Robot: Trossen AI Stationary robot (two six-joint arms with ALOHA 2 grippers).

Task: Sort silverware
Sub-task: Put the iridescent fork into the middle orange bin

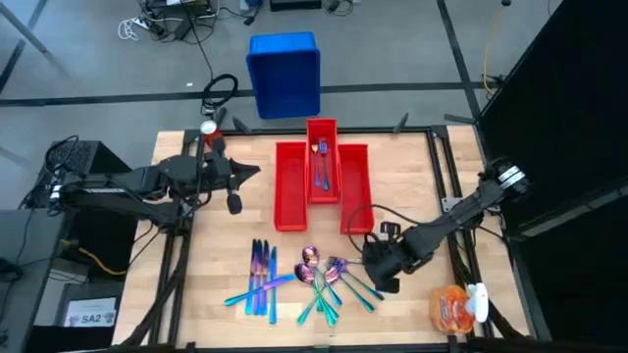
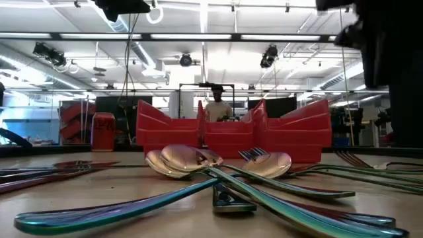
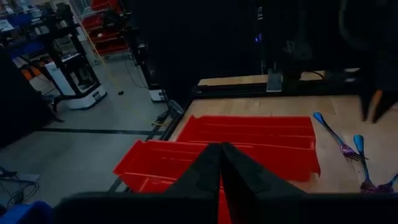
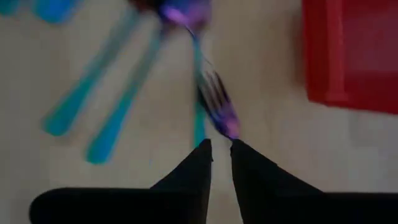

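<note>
The silverware lies near the table's front edge: a row of knives and a crossed pile of spoons and forks, seen close in the low view. Three red bins stand mid-table, and the middle one holds a couple of pieces. My right gripper is at the pile's right side, its fingers nearly together on a purple fork. My left gripper hovers shut left of the bins, with nothing in it. My right gripper has the purple fork by its neck, pinched only at the fingers' free ends. The fork's head points straight away from the fingertips toward the pile, along the fingers' line. I cannot tell whether it is lifted off the table.
A blue bin stands on the floor beyond the table's far edge. A red can sits at the table's far left corner, and an orange packet at the near right corner. Bare wood lies right of the bins.
</note>
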